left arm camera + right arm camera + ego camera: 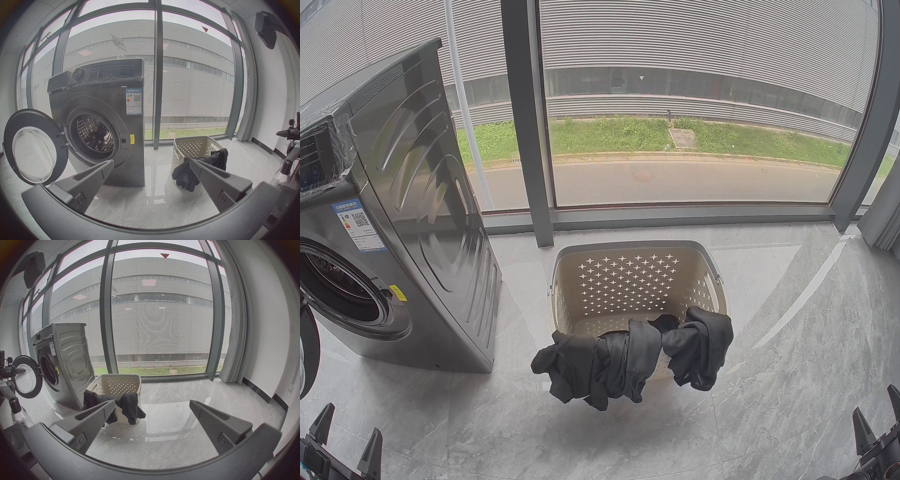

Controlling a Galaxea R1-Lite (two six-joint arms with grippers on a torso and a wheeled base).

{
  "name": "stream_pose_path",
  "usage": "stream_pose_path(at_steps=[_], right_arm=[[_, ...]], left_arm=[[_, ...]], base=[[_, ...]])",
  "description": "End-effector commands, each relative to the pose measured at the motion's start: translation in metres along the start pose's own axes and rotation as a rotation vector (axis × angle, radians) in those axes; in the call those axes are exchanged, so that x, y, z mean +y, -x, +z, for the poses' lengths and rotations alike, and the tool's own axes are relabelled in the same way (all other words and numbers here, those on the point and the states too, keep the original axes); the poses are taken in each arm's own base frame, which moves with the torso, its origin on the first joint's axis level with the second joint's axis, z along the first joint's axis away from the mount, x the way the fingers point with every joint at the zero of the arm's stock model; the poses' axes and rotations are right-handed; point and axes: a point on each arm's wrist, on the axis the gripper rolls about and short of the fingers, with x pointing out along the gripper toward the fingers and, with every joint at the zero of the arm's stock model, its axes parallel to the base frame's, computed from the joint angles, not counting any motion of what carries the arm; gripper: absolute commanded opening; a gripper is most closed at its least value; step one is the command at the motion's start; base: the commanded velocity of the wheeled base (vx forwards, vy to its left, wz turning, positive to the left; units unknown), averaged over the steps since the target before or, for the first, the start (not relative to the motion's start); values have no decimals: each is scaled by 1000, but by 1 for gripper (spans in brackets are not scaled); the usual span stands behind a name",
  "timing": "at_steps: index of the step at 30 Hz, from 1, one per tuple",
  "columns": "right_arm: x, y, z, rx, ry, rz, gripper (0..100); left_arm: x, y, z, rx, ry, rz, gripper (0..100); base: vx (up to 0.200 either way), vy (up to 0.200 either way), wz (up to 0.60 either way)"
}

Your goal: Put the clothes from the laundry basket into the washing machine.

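Dark clothes hang ahead of me and between my arms, draped crosswise over the basket's near rim.

My left fingers [370, 453] and right fingers [862, 434] are both spread wide and hold nothing, low at either side of me and well apart from the work. The dark clothes [631, 359] are draped over the near rim of the laundry basket [631, 245], which stands on the floor [787, 375]. Their long axis runs side to side across my front, one bunch spilling left and one right. I judge neither arm much nearer. The left bunch lies forward and inward of my left fingers, on the side of the washing machine [425, 187], whose door [32, 147] stands open, so I would reach with the left.
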Motion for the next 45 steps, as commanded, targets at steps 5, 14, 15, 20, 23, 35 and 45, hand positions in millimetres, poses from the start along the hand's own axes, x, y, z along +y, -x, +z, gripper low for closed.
stream_pose_path(at_steps=[5, 14, 15, 20, 23, 35, 45], right_arm=[[0, 0, -3, 5, 0, 1, 100], [0, 0, -3, 2, 2, 3, 100], [0, 0, -3, 5, 2, 3, 100], [0, 0, -3, 2, -3, -10, 100], [0, 0, -3, -1, -3, -13, 100], [6, -42, 72, 204, -105, 285, 100], [30, -122, 44, 560, -138, 383, 100]], left_arm=[[0, 0, -5, -2, 4, 1, 100], [0, 0, -5, -2, 3, -1, 100], [0, 0, -5, -2, 1, -1, 100], [0, 0, -5, -2, 3, -1, 100], [0, 0, -5, -2, 3, -1, 100], [0, 0, -5, 0, 1, -1, 100], [0, 0, -5, 0, 0, 6, 100]], base=[[200, 0, 0], [0, 0, 0], [0, 0, 0], [0, 0, 0], [0, 0, 0], [0, 0, 0], [0, 0, 0]])
